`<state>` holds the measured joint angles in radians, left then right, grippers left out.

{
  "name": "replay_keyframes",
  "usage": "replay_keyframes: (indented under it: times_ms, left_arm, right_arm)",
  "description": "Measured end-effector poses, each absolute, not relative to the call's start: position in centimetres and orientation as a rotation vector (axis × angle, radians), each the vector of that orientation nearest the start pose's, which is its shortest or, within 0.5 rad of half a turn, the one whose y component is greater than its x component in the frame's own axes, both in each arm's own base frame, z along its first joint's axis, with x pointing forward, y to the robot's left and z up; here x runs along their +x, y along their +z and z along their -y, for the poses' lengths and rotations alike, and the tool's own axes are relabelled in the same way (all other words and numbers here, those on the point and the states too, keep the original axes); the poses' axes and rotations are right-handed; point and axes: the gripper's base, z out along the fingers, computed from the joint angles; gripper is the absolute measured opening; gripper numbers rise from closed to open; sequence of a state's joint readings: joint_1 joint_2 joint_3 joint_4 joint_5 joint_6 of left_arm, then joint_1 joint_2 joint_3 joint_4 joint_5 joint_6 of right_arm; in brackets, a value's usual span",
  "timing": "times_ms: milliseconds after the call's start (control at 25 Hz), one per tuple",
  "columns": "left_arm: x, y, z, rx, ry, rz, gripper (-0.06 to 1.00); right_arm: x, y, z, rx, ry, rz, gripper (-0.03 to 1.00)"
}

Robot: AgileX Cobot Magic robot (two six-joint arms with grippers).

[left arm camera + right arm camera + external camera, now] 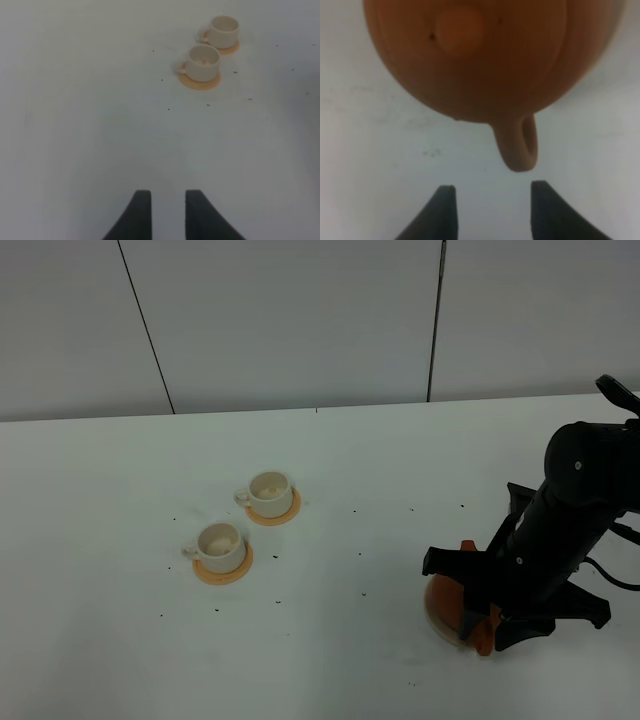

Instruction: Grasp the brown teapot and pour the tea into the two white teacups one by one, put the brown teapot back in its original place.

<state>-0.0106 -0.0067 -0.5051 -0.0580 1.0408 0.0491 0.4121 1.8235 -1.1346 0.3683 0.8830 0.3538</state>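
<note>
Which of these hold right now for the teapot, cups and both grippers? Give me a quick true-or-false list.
1. The far teacup and the near teacup each sit on an orange coaster. True.
2. The right gripper is clamped on the handle of the brown teapot. False: its jaws stand open, just short of the handle.
3. The left gripper holds a teacup. False: it is open and empty, with the cups well away.
4. Neither cup shows dark tea inside. True.

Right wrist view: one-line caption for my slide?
Open right tool poised just short of the loop handle of the brown teapot, nothing gripped yet.
</note>
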Motion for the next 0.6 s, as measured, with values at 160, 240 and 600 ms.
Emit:
replay_keyframes:
  times_ms: [160,240,600]
  left_arm:
    - [-0.6,28.0,0.4,0.062,-0.045,-2.01,0.24]
    - [-0.6,28.0,0.4,0.062,-0.045,-2.01,0.24]
    - [-0.6,28.0,0.4,0.062,-0.045,-2.01,0.24]
  right_arm:
    - [30.0,17.7,-15.5,0.222,0.509,-3.14,0.34]
    - [30.0,17.7,-15.1,0.235,0.543,-3.158,0.34]
    - [30.7,18.6,-14.0,0.244,0.658,-3.172,0.35]
